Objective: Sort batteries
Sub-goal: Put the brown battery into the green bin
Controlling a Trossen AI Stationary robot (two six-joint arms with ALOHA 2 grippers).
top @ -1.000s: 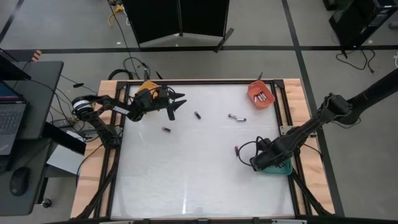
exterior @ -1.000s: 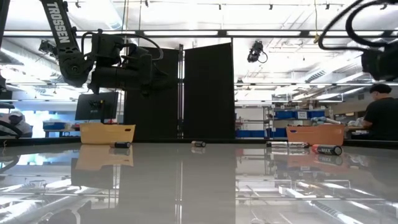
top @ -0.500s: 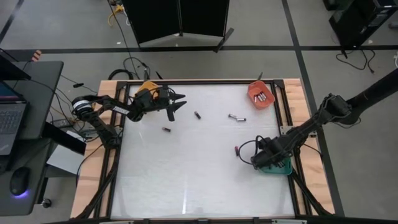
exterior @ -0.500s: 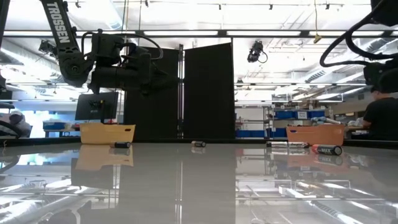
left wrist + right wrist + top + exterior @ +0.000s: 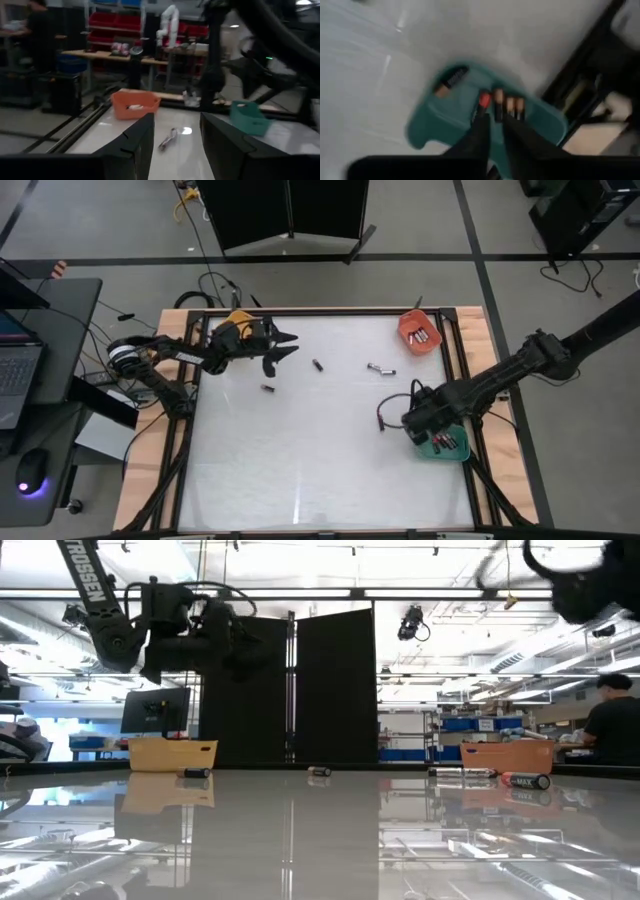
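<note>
The shallow green plastic tray [image 5: 449, 446] at the right edge of the glossy white table [image 5: 300, 470] holds several small dark cylindrical batteries [image 5: 506, 107], one with a red end, and the right gripper [image 5: 412, 418] hangs just above its inner rim with jaws almost pressed together and nothing between them. The round orange tray [image 5: 419, 330] at the far right corner holds a few silvery cells [image 5: 422, 336], while loose batteries lie on the table: a dark one [image 5: 268, 388] and another [image 5: 317, 365] near the left gripper [image 5: 281, 350], a silvery pair [image 5: 380, 369] mid-table and a red-tipped one [image 5: 380, 423] beside the right gripper. The left gripper hovers near a tan tray [image 5: 172, 753] with jaws spread and empty; shelving and a person in dark clothes [image 5: 612, 730] show beyond.
</note>
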